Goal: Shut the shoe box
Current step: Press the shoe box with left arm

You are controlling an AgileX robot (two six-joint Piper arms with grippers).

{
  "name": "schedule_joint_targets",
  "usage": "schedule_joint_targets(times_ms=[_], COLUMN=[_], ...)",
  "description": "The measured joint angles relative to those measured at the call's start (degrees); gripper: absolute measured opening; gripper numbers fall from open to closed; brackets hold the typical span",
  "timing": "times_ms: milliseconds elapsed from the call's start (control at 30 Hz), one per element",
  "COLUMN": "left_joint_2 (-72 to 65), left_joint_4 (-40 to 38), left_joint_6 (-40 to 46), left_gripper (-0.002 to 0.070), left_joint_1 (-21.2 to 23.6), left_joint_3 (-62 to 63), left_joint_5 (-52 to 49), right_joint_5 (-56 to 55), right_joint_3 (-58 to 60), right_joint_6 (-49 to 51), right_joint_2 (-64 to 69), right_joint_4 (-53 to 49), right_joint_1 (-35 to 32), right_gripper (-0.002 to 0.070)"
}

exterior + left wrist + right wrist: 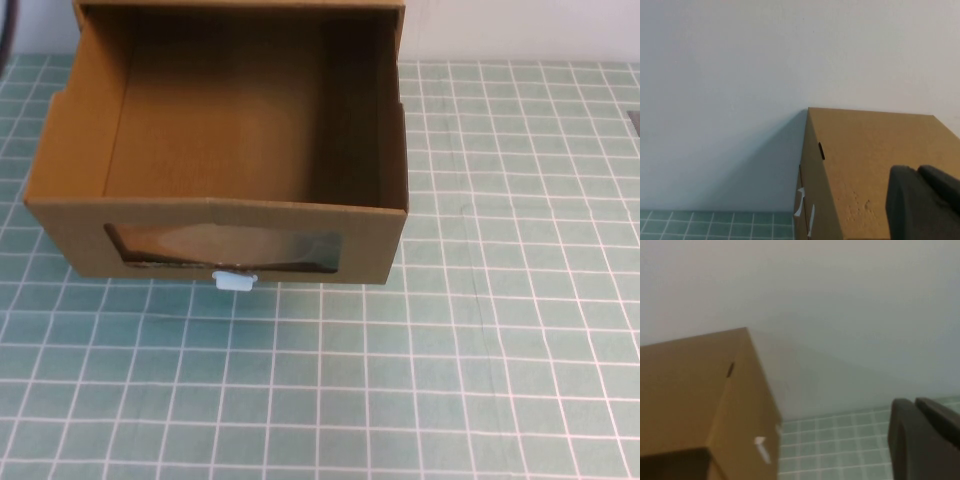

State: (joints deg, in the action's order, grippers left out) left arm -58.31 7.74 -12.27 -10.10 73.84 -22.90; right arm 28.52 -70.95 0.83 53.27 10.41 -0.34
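The brown cardboard shoe box (215,170) sits open at ten o'clock on the green gridded mat (480,330). Left gripper (922,205) is beside it, right gripper (925,440) nearby; finger state cannot be told.

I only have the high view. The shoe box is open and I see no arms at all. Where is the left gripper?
Observer: The left gripper shows only in its own wrist view. It is close to a plain outer side of the shoe box, with the white wall behind.
Operator: And the right one?
Observer: The right gripper shows in its wrist view above the green grid mat, with the box off to one side.
Operator: Is either one touching the box?
Observer: Neither wrist view shows contact. The right gripper has clear mat between it and the cardboard.
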Motion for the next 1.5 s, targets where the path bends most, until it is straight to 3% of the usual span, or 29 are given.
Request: schedule_joint_targets(times_ms=[133,267,433,600,800,1167,1367,1500], left_joint_2=[-4.7,-9.5,-15.9,-22.4,-32.4,-45.7,-47.4,-47.5], left_joint_4=[-1.2,-4.5,-17.0,-30.3,-35.9,-38.2,-38.6,-38.6], left_joint_6=[0.7,5.0,21.9,38.2,42.0,40.6,40.1,39.9], left_gripper=[-0.0005,-0.0005,-0.0005,-0.0005,-0.0005,-0.0005,-0.0005,-0.0005], left_joint_1=[0.0,0.0,0.0,0.0,0.0,0.0,0.0,0.0], left_joint_3=[0.1,1.4,6.5,13.9,25.7,39.7,40.0,40.0], left_joint_5=[1.9,-0.1,-7.4,-15.0,-23.5,-35.3,-36.0,-35.9], right_joint_5=[1.3,3.3,9.7,18.2,25.0,28.0,25.1,24.2], right_joint_3=[-0.1,-0.1,-0.6,-4.8,-14.3,-18.9,-18.9,-18.9], right_joint_6=[-2.4,-15.7,-31.0,-37.8,-39.4,-38.3,-38.3,-38.3], right_joint_2=[2.1,5.2,9.7,15.2,21.2,29.7,33.2,37.0], right_joint_4=[9.8,17.0,26.4,29.4,24.2,-2.6,2.0,-1.1], right_joint_1=[3.7,9.0,11.9,12.7,19.9,46.4,52.7,55.7], right_gripper=[-0.0014,-0.0014,-0.0014,-0.0014,-0.0014,-0.0014,-0.0014,-0.0014])
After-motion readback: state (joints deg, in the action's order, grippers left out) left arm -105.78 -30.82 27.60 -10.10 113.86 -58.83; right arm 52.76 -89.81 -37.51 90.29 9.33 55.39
